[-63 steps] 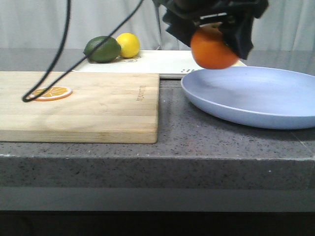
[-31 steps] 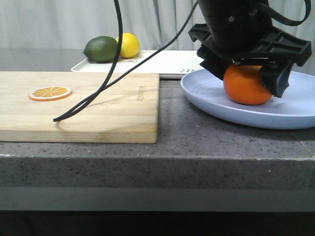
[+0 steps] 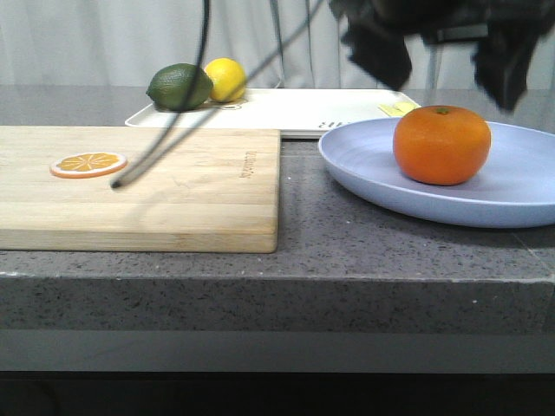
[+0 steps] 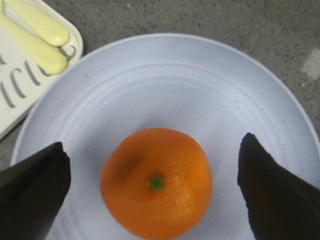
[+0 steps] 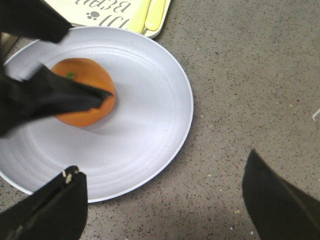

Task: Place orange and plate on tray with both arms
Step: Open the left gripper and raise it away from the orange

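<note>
**Orange resting on the plate, tools spread above**

The round bright-orange fruit sits on the pale lavender-blue plate, right of frame. The left tool hangs wide above it; the right tool gapes wide. Behind lies the cream-white tray; the wooden cutting board lies left on the grey surface.

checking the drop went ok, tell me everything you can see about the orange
The orange is whole, round and bright, with slightly dimpled skin and a small green stem star facing up. It sits upright on the pale lavender-blue plate, off its centre, resting on it alone. The left end effector is open above it, its fingers on either side and clear of the fruit. The plate lies on the grey counter, not on the tray.
</note>
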{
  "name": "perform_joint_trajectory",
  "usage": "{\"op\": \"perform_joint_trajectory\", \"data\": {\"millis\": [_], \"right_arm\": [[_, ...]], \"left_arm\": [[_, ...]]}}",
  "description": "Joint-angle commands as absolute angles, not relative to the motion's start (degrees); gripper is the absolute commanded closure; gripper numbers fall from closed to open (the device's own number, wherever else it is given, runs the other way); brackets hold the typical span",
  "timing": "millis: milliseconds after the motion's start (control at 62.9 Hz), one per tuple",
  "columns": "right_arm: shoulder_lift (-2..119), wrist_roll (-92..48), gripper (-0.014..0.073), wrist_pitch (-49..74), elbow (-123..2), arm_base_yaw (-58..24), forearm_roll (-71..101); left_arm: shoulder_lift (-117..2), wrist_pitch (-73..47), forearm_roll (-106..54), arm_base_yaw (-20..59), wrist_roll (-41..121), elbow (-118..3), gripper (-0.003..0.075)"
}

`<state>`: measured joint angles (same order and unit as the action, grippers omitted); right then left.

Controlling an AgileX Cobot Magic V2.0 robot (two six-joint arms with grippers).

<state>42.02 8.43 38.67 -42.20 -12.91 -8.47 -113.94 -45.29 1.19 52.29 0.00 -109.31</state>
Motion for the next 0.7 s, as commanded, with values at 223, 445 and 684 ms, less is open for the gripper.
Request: {"op": "perform_joint_trajectory", "data": {"millis": [223,445,684], "right_arm": [[42.23,7.95,-0.0041,33.62,-44.13,-12.79,-9.74],[42.23,7.95,-0.0041,33.54,-44.13,-12.79,-9.74],[42.23,7.95,-0.0041,35.7,-44.13,-12.79,-9.74]], "left_arm": [[-91.96,-44.91,-0.74,45.04,-0.35,-98.94,0.0061],[-74.25,-42.33,-0.74,39.2,-0.35,-80.48,0.0061],[-55.59,-44.69,-0.88,33.4,-0.45,-64.44,0.0061]]}}
